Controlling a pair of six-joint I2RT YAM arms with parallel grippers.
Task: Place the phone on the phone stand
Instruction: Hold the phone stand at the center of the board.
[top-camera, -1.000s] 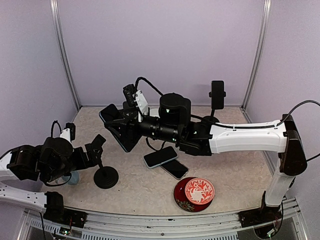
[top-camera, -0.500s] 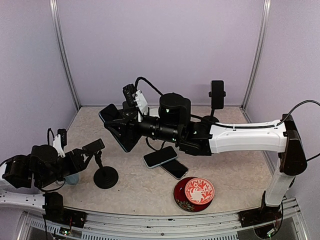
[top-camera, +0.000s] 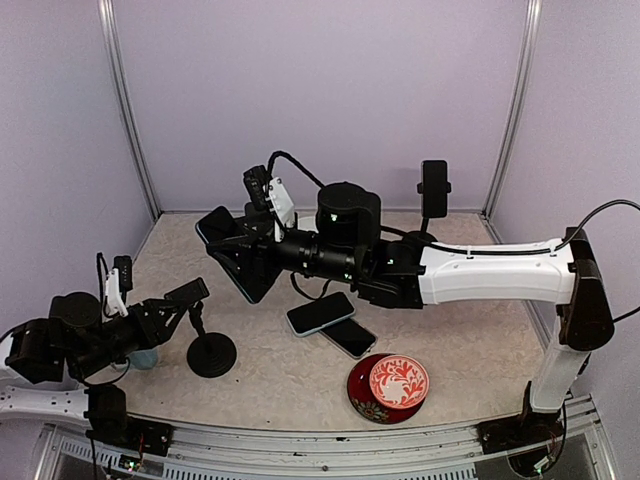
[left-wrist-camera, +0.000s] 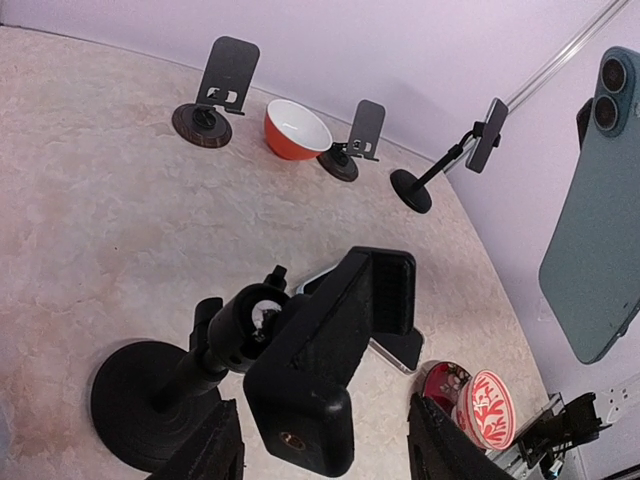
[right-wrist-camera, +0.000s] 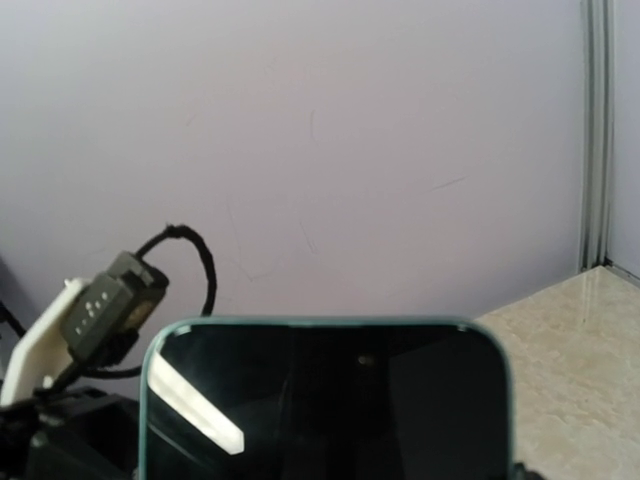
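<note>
Nearest you, at the left, the left gripper has its fingers closing on either side of the lower end of the cradle of the phone stand. The stand's round black base sits on the table, and its cradle is tilted back on a short stem. To the right, near the front edge, you see two red patterned dishes, one resting on the other. Just beyond them two spare phones lie flat on the table with their edges meeting. Above and behind these, the right gripper reaches across from the right and grips the phone, a teal handset. It is held in the air with its camera end up. Its back faces the left wrist camera, and its dark screen fills the lower part of the right wrist view. The phone is beyond the cradle, up and to the right of it and apart from it, so it is not yet on the stand. At the far wall, a tall stand holds another handset upright. In the left wrist view, an orange bowl sits between two folding stands.
</note>
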